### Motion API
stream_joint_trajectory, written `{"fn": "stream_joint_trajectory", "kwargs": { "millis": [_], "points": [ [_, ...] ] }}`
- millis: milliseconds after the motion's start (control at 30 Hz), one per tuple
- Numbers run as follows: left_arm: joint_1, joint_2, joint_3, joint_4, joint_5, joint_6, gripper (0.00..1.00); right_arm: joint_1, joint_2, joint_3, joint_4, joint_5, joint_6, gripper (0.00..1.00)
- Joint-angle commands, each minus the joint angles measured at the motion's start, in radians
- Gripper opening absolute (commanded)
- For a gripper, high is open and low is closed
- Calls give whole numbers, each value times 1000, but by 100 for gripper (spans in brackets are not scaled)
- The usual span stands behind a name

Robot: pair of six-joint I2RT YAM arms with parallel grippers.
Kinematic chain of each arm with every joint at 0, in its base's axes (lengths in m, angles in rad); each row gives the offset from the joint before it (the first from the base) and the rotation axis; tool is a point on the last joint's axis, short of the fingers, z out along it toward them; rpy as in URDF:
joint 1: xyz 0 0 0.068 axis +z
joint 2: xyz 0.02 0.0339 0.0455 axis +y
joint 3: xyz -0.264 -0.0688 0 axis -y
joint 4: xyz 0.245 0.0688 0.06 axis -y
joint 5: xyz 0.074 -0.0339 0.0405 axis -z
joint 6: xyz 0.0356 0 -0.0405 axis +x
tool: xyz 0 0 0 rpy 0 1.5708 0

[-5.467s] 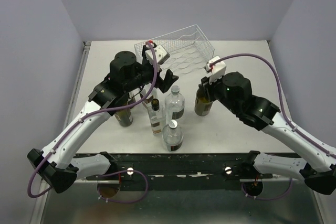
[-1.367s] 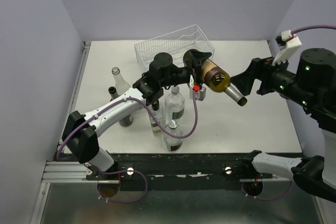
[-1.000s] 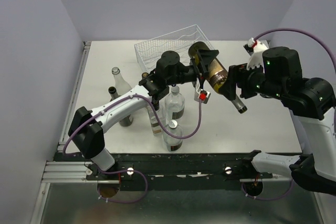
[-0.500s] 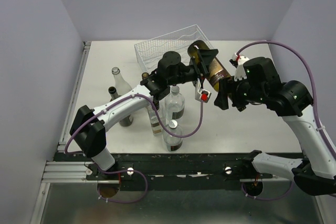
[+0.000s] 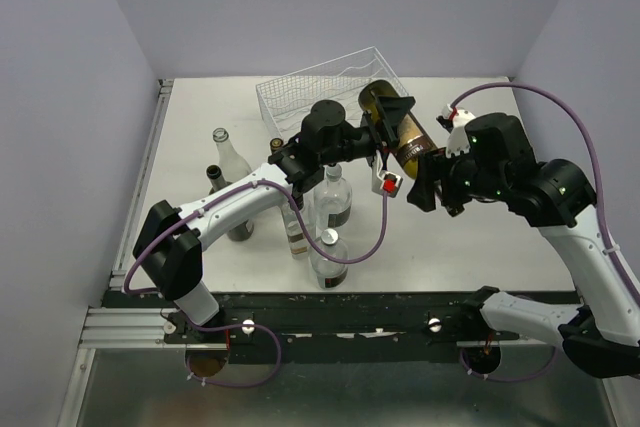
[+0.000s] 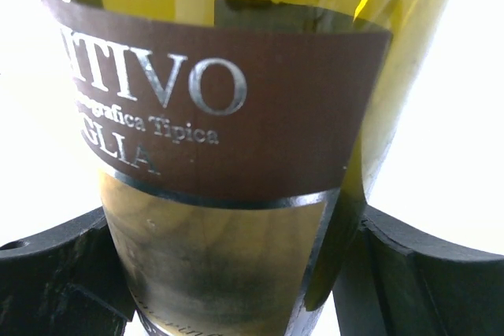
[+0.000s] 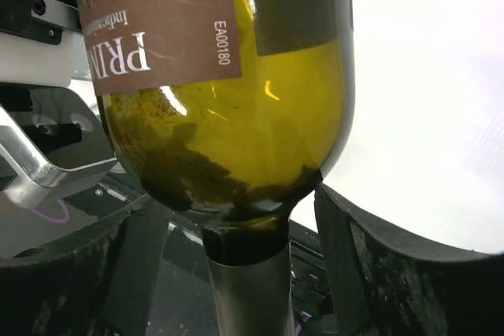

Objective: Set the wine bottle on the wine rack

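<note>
Six other bottles (image 5: 333,202) were seen standing on the table (image 5: 480,237), left of ctr. One wine bottle (image 5: 408,139) was held tilted in the air, clamped round its body by the L gripper (image 5: 384,129), just in front of the one wine rack (image 5: 300,89), not in it. The R gripper (image 5: 432,175) was set astride its neck end; whether it gripped couldn't be told.

Wine bottle (image 5: 408,142) aloft between left gripper (image 5: 386,123) and right gripper (image 5: 430,179), near wine rack (image 5: 320,87).

Olive-green wine bottle (image 5: 398,129) — brown label (image 6: 236,116)
</note>
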Motion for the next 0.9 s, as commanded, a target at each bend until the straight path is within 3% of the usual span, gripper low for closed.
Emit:
{"fn": "stream_joint_trajectory", "kwargs": {
  "millis": [0,67,233,333,467,567,633,667,867],
  "points": [
    [-6,-45,60,74,21,-70,0,2,-17,-25,4,-15,3,83],
    [-6,-45,65,64,25,-77,0,2,-25,-35,10,-20,6,78],
    [-6,-42,74,60,19,-104,0,2,-37,-51,18,-12,21,33],
    [-6,-53,59,70,21,-116,0,2,-42,-50,21,5,24,1],
    [-6,-86,30,64,35,-114,2,1,-71,-45,76,0,3,1],
    [-7,-114,-33,127,56,-111,46,2,-79,-16,107,24,1,1],
    [-7,-122,-82,203,58,-105,61,4,-77,13,127,70,7,1],
    [-9,-126,-113,251,53,-104,99,2,-77,25,137,93,12,1],
    [-20,-184,-263,452,53,-130,99,2,-79,99,206,245,61,0]
  ]
}}
